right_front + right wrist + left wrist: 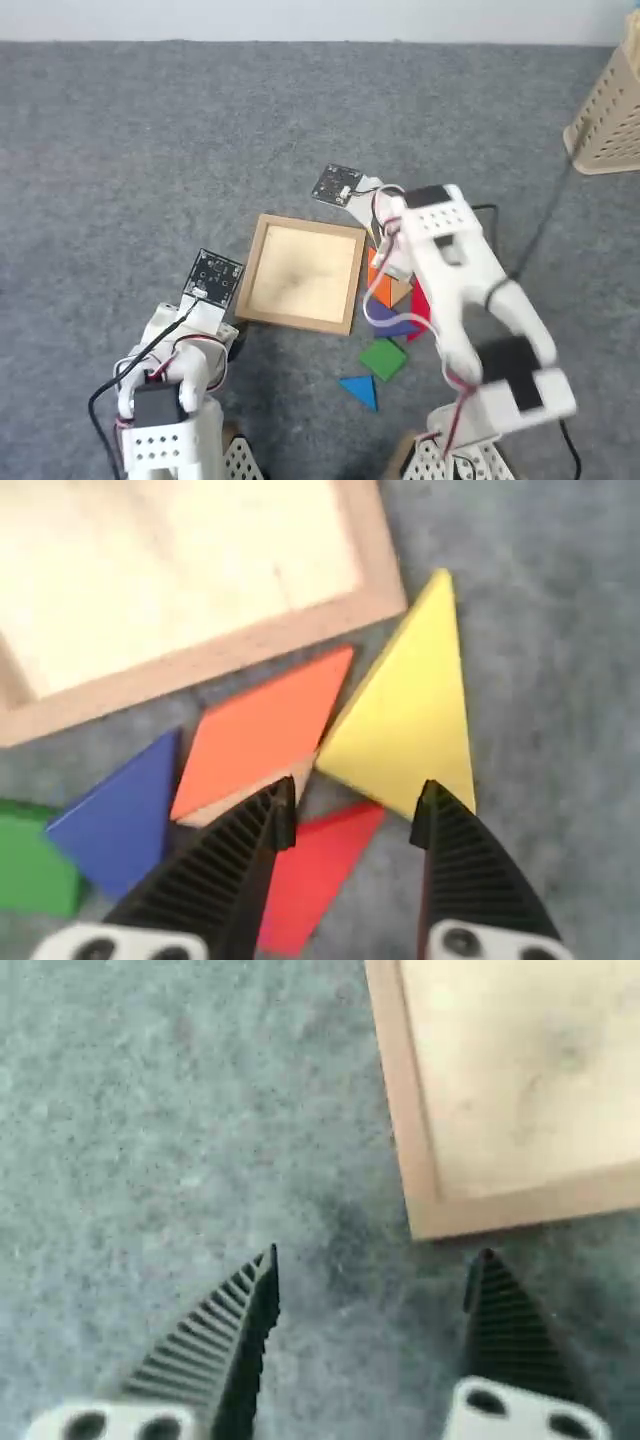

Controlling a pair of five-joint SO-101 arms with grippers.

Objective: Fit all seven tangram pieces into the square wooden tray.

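The square wooden tray (305, 275) lies mid-table with nothing in it. My left gripper (378, 1260) hangs open over bare carpet just off the tray's (500, 1090) near left corner. By the tray's (180, 590) right side, my right gripper (357, 795) is open above a cluster of pieces. Its fingertips straddle the corner of a yellow triangle (405, 710), where it meets an orange parallelogram (265, 730) and a red piece (315, 865). A dark blue triangle (120, 810) and a green piece (30, 870) lie beside them. The green square (383, 358) and a small blue triangle (360, 388) sit nearer the arm bases.
Grey carpet covers the table. A beige perforated stand (610, 110) is at the far right edge, with the right arm's black cable (540, 230) passing in front of it. The carpet spreads open beyond and left of the tray.
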